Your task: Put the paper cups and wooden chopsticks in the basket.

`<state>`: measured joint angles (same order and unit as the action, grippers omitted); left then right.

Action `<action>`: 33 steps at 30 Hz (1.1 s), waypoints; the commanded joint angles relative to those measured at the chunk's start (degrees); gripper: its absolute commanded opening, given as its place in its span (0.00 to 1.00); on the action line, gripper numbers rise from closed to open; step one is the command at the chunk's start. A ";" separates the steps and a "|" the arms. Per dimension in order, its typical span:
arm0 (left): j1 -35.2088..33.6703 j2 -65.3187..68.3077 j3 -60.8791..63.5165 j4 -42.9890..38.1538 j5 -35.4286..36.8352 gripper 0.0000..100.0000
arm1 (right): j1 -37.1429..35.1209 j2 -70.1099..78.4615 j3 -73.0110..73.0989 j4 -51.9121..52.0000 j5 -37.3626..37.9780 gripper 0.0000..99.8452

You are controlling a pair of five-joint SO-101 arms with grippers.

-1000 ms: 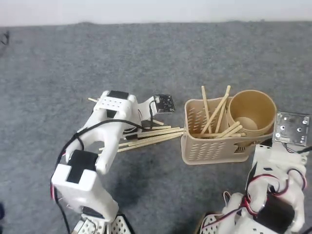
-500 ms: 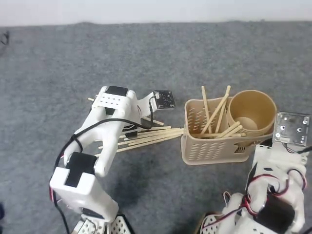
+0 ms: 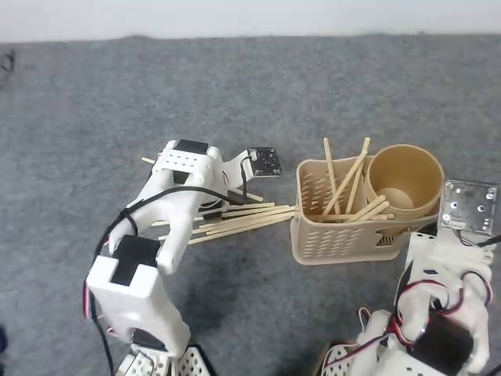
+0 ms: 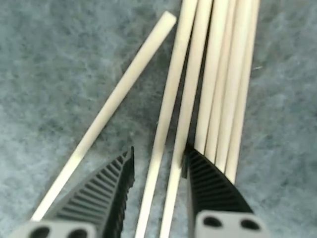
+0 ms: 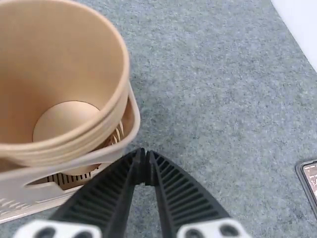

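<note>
Left wrist view is the one to watch: the left gripper (image 4: 158, 154) is down low over the loose chopsticks (image 4: 213, 74). Its jaws are partway open and two sticks run through the gap. As far as I can tell nothing is pinched yet. One jaw sits on top of the rest of the bundle, and a stray stick (image 4: 114, 104) lies skewed off to the side.

From the high view, that bundle lies flat on the grey mat (image 3: 313, 94), just left of the basket (image 3: 337, 235), with its tips right up by the basket's left wall. The paper cups (image 3: 403, 184) are nested in the right half of the basket. A few stowed chopsticks (image 3: 344, 184) lean in the left half. The right gripper (image 5: 144, 154) has its jaws closed together on nothing, and it hovers just near-side of the basket by the cups.

My read on handling is that these sticks are very light, stiff and smooth. They'll roll and fan out instead of bending, and lying flat on fuzzy mat there's not much to get under. I'd take them around mid-length so they hang level. If I grab near an end they'll probably droop and pivot in the pads. Two at a time seems safer than squeezing the whole bunch.
</note>
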<state>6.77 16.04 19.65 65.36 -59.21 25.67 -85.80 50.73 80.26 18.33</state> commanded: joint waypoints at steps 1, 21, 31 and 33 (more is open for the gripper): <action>-0.09 -0.26 -1.54 -0.26 -0.44 0.15 | -0.22 0.84 -0.18 -1.19 0.26 0.01; 0.35 0.26 -1.63 -0.26 -0.53 0.04 | -0.22 0.84 -0.18 -1.19 0.26 0.01; 1.76 0.26 -1.36 5.01 -5.80 0.01 | -0.22 0.84 -0.18 -1.19 0.26 0.01; 3.08 0.35 -1.27 7.82 -7.30 0.01 | -0.22 0.84 -0.18 -1.19 0.26 0.01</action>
<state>8.18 16.57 19.56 69.41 -63.87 25.67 -85.80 50.73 80.26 18.33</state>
